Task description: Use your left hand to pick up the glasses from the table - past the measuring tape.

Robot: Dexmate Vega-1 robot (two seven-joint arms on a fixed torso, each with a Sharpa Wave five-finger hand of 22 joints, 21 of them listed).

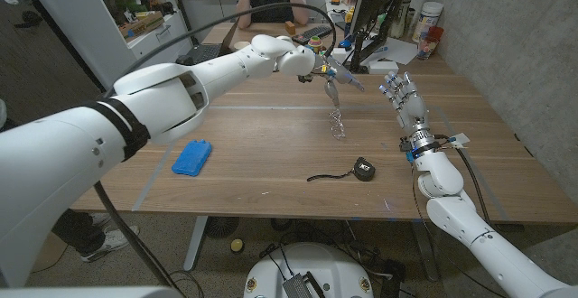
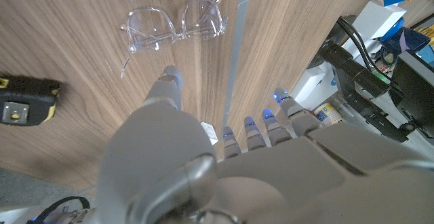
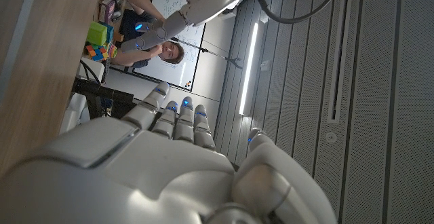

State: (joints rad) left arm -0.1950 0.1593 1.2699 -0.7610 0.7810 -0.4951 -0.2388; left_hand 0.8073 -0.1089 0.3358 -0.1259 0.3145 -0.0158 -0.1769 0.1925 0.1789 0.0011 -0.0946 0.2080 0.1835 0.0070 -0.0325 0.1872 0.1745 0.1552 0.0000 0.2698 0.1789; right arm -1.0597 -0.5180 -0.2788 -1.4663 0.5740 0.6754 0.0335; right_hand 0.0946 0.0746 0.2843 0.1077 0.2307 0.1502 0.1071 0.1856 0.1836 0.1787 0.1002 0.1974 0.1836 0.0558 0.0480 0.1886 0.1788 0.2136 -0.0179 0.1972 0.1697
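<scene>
Measuring tape (image 1: 363, 168) nearest, at table's front; clear glasses (image 1: 337, 123) just beyond it, lying on the wood. Left hand (image 1: 332, 74) above them, fingers apart, holding nothing; right hand (image 1: 403, 95) off to the side, upright, fingers spread, empty. Risk: thin transparent frame likely skidding or slipping between fingers on a shallow descent.

Both arms are clad in smooth, glossy white shells, rounded and bulging like moulded plastic. The left arm (image 1: 163, 99) has a black band around its thick upper segment and a dark recessed panel further along, and a black cable arcs above its forearm. The right arm (image 1: 452, 212) narrows to a wrist of exposed metal with blue fittings and a small white tag. The left hand (image 2: 203, 163) and right hand (image 3: 156, 170) are pale grey, their fingers (image 3: 180, 119) segmented, each with a small blue light.
</scene>
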